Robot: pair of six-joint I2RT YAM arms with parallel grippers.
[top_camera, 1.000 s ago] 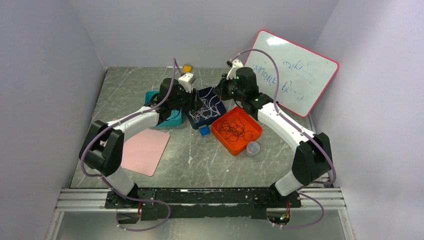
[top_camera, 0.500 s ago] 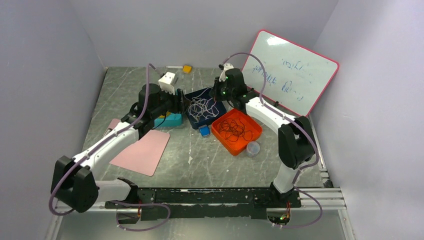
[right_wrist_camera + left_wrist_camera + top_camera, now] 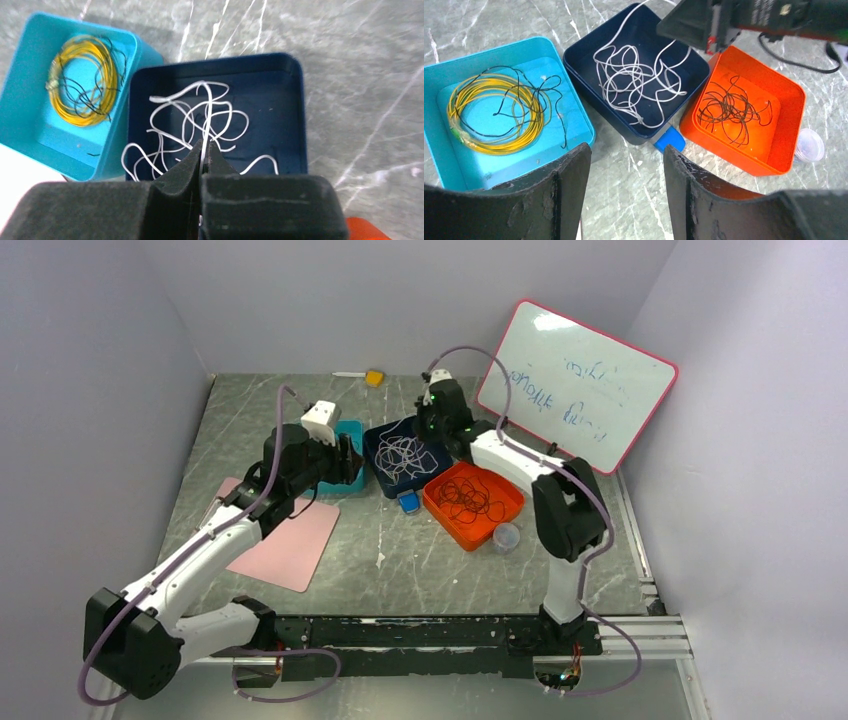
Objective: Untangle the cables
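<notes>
Thin white cables lie looped in a navy tray; they also show in the left wrist view and the right wrist view. Dark brown-red cables lie in an orange tray, also seen in the left wrist view. My right gripper is shut on one white strand that rises from the pile; it hangs over the navy tray's far edge. My left gripper is open and empty, above the teal tray.
The teal tray holds a yellow and black wire coil. A small blue block and a clear cup sit by the orange tray. A pink mat lies front left. A whiteboard leans back right.
My left gripper has drawn back to the left, off the navy tray and over the teal one. My right gripper has come down lower over the navy tray's far edge.
</notes>
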